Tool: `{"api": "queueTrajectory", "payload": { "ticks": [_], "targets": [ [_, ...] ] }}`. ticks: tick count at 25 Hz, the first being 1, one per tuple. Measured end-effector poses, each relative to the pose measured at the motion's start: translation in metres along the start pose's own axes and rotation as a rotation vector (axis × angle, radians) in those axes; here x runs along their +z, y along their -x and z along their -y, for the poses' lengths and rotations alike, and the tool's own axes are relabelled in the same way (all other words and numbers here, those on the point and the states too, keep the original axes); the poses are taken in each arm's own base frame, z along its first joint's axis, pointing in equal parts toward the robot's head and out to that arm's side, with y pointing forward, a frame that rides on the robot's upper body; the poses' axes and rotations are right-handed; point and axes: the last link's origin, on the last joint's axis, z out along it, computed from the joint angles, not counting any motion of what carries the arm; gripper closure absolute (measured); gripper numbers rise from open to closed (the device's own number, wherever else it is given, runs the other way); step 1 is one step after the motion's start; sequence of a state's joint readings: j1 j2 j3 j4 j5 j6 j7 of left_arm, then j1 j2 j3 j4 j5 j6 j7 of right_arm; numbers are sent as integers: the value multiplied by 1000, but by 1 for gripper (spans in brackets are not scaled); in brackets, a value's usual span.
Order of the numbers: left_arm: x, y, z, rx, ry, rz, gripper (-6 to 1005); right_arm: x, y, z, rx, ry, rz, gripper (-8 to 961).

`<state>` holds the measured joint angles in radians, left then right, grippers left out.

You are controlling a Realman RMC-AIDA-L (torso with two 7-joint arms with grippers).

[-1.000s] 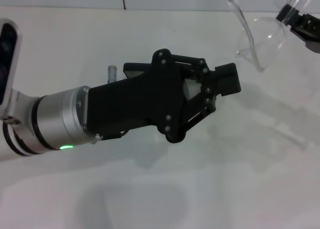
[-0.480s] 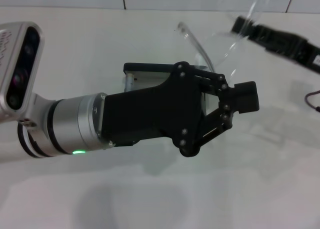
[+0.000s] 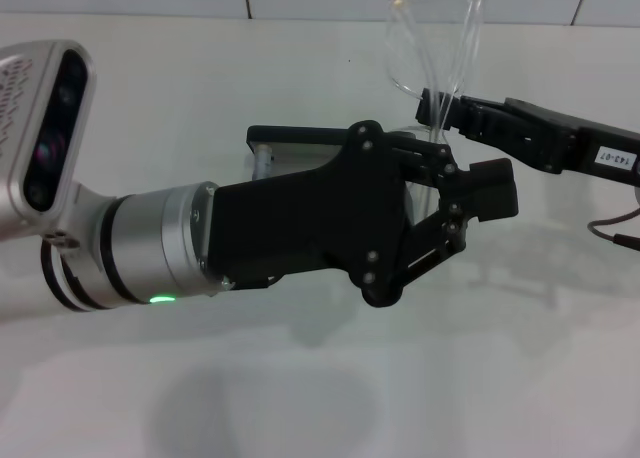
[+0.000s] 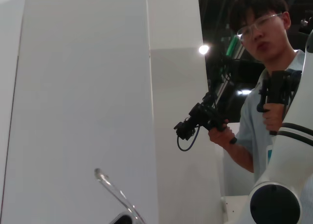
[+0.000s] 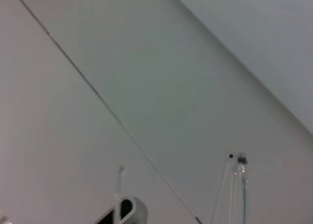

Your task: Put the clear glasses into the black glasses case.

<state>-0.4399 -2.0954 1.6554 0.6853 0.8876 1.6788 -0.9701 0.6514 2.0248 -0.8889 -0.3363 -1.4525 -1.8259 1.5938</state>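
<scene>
- Left end effector [image 3: 490, 193]: extends from the left across the centre of the head view, above the white worktop [image 3: 300, 378]. Its fingers [image 3: 485, 183] are clenched together with nothing between them.
- Left arm: a silver wrist section with a lit green indicator sits behind the black end effector body.
- Right end effector [image 3: 432, 108]: enters from the right edge of the head view, just beyond the left end effector's fingers. It is grasping the clear glasses [image 3: 440, 38] at their lower part.
- Clear glasses: held clear of the worktop, with the two thin arms pointing up and away toward the rear wall. In the right wrist view the transparent arms [image 5: 239, 185] appear against the wall.
- Black glasses case [image 3: 300, 143]: rests on the worktop directly beneath the left end effector, which hides most of it. Only the dark rear edge and a strip of grey interior show, so the case stands open.
- Relation: the clear glasses are above and just beyond the case, not inside it.
- Left wrist view: a person holding handheld controllers stands in the background.
</scene>
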Motion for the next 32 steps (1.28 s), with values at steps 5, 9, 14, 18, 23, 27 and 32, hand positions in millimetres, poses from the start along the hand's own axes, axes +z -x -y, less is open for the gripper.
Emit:
{"api": "queueTrajectory", "payload": {
  "ticks": [5, 9, 14, 18, 23, 27, 32],
  "targets": [
    [-1, 1, 1, -7, -6, 4, 917, 1, 1, -3, -24, 23, -11, 867],
    [-1, 2, 3, -14, -14, 9, 917, 1, -1, -8, -45, 59, -21, 867],
    [1, 4, 6, -31, -26, 24, 917, 2, -1, -10, -54, 72, -25, 866],
    [1, 5, 6, -33, -27, 26, 917, 1, -1, -10, -55, 71, -23, 866],
    [0, 6, 7, -40, -36, 30, 917, 0, -1, -10, -55, 71, -19, 866],
    [-1, 6, 8, -41, -41, 26, 917, -2, -1, -9, -63, 58, -15, 866],
    [-5, -2, 7, -32, -47, -21, 917, -10, 2, -3, -82, -5, -15, 867]
  ]
}}
